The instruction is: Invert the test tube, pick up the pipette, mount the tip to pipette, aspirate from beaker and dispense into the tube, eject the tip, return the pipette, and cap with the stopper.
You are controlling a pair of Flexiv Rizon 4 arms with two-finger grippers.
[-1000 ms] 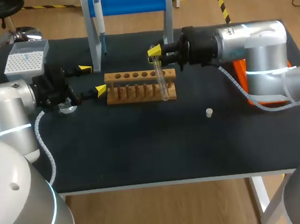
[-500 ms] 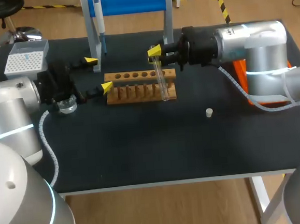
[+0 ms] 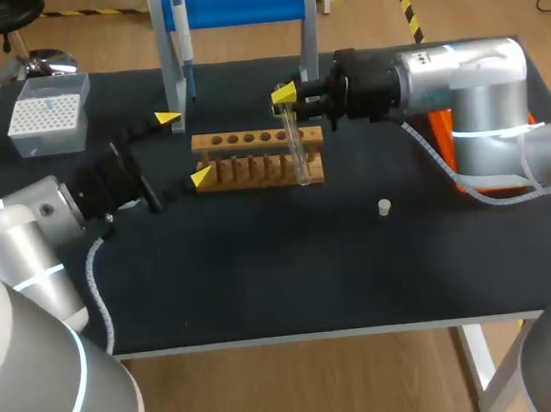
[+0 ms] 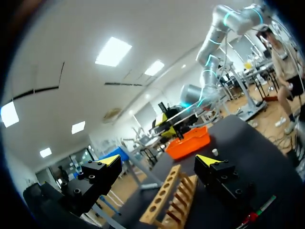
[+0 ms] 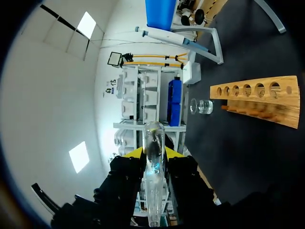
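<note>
Your right gripper clamps the test tube at the right end of the wooden rack, early in the job; your left gripper hangs spread and empty by the rack's left end. The pipette hangs untouched at the far edge, the stopper lies near right. From above the beaker hides behind your left gripper, and which way the tube's mouth faces is unclear

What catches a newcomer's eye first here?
A clear glass test tube gripped between the right arm's fingers, by the right end of the light wooden tube rack. The left arm's fingers stand open at the rack's left end. A blue-barred stand rises at the back edge.
</note>
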